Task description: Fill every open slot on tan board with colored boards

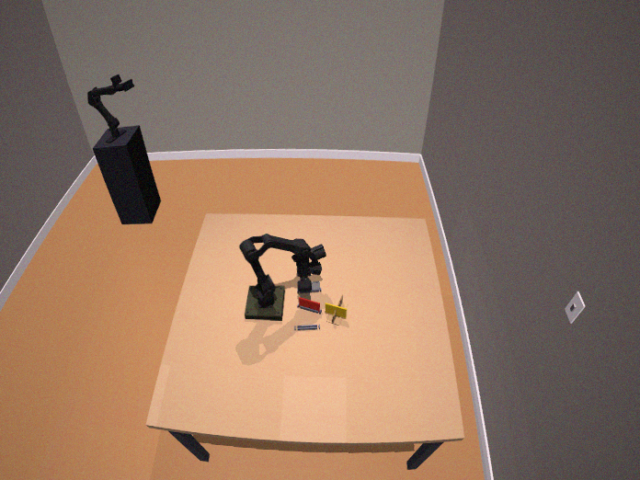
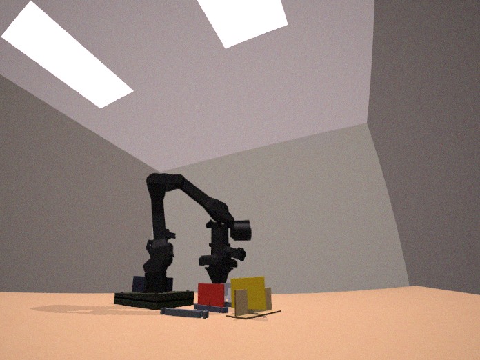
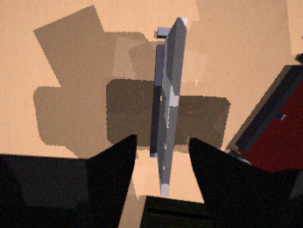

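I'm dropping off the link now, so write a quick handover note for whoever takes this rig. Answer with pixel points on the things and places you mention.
Gripper point(image 1: 304, 292) point(image 2: 219, 282) point(image 3: 163, 142): open, fingers either side of the white board point(image 1: 316, 286) point(image 3: 172, 96), which is in its holder.
Red board point(image 1: 309, 303) point(image 2: 210, 294) point(image 3: 280, 131): in its holder.
Done: yellow board point(image 1: 336, 310) point(image 2: 247, 293) stands crosswise on the tan board point(image 1: 341, 299) point(image 2: 241, 303).
Left: fill any open slots, then move clear. Slot count: cannot tell.

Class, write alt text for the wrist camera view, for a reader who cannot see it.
A pale grey board stands upright in a dark holder, seen edge-on between the open fingers of a black gripper. To the right, a red board sits in its own holder; shadows fall across the tan tabletop.
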Controlling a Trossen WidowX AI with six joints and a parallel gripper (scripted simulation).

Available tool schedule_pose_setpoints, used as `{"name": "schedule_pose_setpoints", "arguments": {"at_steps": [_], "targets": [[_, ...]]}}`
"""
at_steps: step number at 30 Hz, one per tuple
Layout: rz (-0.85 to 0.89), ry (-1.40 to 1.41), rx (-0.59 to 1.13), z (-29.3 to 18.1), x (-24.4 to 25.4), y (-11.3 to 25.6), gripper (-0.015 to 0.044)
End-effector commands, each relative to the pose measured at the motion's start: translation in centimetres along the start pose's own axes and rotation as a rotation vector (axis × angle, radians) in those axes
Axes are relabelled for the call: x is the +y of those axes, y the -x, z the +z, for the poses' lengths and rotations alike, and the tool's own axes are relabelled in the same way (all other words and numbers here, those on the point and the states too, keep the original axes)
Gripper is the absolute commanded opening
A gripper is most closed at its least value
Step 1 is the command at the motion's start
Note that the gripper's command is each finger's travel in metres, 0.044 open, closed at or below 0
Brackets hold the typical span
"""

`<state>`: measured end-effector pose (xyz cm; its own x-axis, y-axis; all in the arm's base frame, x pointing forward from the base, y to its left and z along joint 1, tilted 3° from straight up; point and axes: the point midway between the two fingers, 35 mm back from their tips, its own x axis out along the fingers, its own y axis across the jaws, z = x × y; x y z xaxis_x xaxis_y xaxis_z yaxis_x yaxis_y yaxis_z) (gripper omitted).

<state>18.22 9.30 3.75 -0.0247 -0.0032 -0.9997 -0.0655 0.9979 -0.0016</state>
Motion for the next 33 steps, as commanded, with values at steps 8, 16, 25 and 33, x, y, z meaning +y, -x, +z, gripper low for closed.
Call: {"name": "schedule_pose_setpoints", "arguments": {"at_steps": [8,16,25,33], "targets": [[-0.002,0.004,0.014,-0.3,-0.1,-1.9,0.0185],[-0.002,0.004,0.014,-0.3,-0.1,-2.5,0.0106],[-0.002,0.004,0.014,-0.3,-0.1,-2.5,0.0],[-0.002,0.004,0.014,-0.3,-0.1,-2.0,0.0]]}}
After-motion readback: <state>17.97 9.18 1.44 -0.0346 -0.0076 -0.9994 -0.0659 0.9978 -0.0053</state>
